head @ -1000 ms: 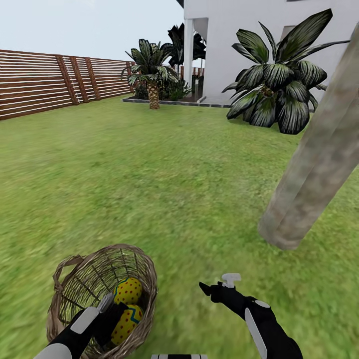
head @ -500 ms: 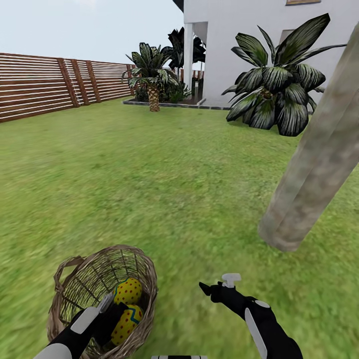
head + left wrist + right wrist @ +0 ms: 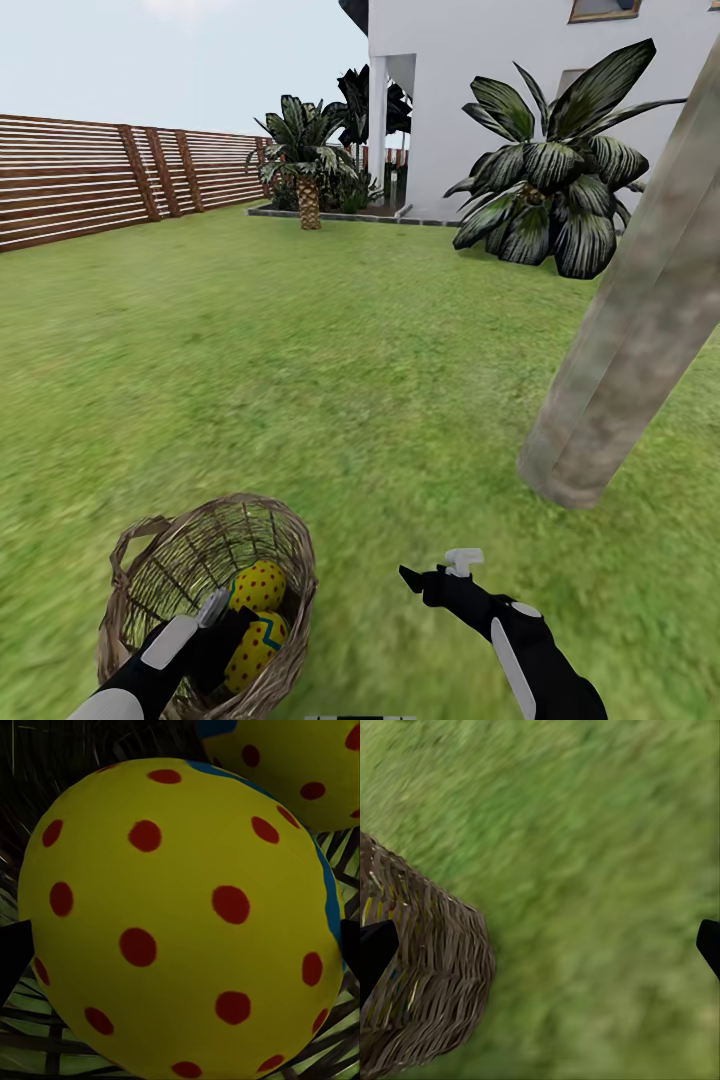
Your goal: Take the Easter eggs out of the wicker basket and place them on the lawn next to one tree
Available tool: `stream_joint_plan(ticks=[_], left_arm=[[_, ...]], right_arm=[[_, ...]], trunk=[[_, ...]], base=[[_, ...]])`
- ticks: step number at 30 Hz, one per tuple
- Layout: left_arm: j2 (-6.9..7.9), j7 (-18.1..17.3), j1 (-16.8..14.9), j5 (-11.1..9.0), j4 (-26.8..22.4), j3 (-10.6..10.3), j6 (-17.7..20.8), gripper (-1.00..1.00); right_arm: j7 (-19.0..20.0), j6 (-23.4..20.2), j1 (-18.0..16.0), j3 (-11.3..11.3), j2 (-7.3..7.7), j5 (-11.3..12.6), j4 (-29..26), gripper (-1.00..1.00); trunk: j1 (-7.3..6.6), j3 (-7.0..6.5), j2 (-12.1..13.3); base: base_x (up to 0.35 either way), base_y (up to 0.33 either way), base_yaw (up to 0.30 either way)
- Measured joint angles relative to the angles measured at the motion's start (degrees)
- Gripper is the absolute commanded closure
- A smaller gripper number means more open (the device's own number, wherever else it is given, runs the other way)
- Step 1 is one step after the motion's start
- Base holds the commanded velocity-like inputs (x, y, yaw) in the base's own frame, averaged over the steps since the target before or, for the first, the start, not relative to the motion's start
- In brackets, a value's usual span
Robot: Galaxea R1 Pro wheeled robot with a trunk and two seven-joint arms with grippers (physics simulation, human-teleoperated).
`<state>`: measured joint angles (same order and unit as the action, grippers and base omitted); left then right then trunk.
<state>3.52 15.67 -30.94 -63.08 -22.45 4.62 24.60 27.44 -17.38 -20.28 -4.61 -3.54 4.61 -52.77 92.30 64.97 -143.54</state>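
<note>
Easter eggs: two show in the wicker basket (image 3: 205,600), which stands on the lawn (image 3: 300,380) at the lower left of the head view. One egg (image 3: 258,585) sits further from the robot; the nearer egg (image 3: 252,650), w/ a blue-green zigzag, lies just below it in that view. Both are yellow w/ red dots. A third egg can't be made out.

The left gripper (image 3: 222,625) reaches down into the basket beside the nearer egg. In the left wrist view that egg (image 3: 180,919) looms very close between two dark fingertips (image 3: 13,952), one at each side edge; jaws are spread wide around it, and contact can't be told. Part of the other egg (image 3: 300,765) shows behind it.

The right gripper (image 3: 435,572) hovers over grass to the basket's right, apart from it, jaws wide, nothing between them. The right wrist view has the basket's woven wall (image 3: 424,982) on grass.

The tree (image 3: 630,330) trunk, mottled grey-brown, rises at right, some distance from the basket. Farther back: a broad-leaved dark plant (image 3: 550,190), a small palm (image 3: 308,160), a slatted wooden fence (image 3: 100,180), a white house (image 3: 480,60).
</note>
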Motion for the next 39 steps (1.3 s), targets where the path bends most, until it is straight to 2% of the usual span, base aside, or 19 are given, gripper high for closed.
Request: stream_joint_plan(ticks=[8,12,15,25,28,35,39], left_arm=[[0.02,0.0,0.0,0.1,-0.1,0.0,0.8,1.00],[0.02,0.0,0.0,0.1,-0.1,0.0,0.9,1.00],[0.02,0.0,0.0,0.1,-0.1,0.0,1.1,1.00],[0.06,0.0,0.0,-0.1,0.0,0.0,1.8,1.00],[0.09,0.0,0.0,0.1,-0.1,0.0,1.8,1.00],[0.10,-0.1,0.1,0.3,-0.1,0.0,1.9,1.00],[0.09,-0.1,0.1,0.3,-0.3,0.0,1.9,1.00]], right_arm=[[0.0,0.0,0.0,0.0,0.00,0.0,0.0,-1.00],[0.0,0.0,0.0,0.0,0.00,0.0,0.0,-1.00],[0.0,0.0,0.0,0.0,0.00,0.0,0.0,-1.00],[0.0,0.0,0.0,0.0,0.00,0.0,0.0,-1.00],[0.0,0.0,0.0,0.0,0.00,0.0,0.0,-1.00],[0.0,0.0,0.0,0.0,0.00,0.0,0.0,-1.00],[0.0,0.0,0.0,0.0,0.00,0.0,0.0,-1.00]], trunk=[[-0.18,-1.54,0.1],[-0.18,-1.55,0.1],[-0.26,-2.21,0.1],[-0.26,-2.22,0.1],[-0.34,-2.88,0.2],[-0.34,-2.88,0.2],[-0.44,-3.76,0.2]], base=[[0.000,0.000,0.000],[0.000,0.000,0.000],[0.000,0.000,0.000],[0.000,0.000,0.000],[0.000,0.000,0.000],[0.000,0.000,0.000],[0.000,0.000,0.000]])
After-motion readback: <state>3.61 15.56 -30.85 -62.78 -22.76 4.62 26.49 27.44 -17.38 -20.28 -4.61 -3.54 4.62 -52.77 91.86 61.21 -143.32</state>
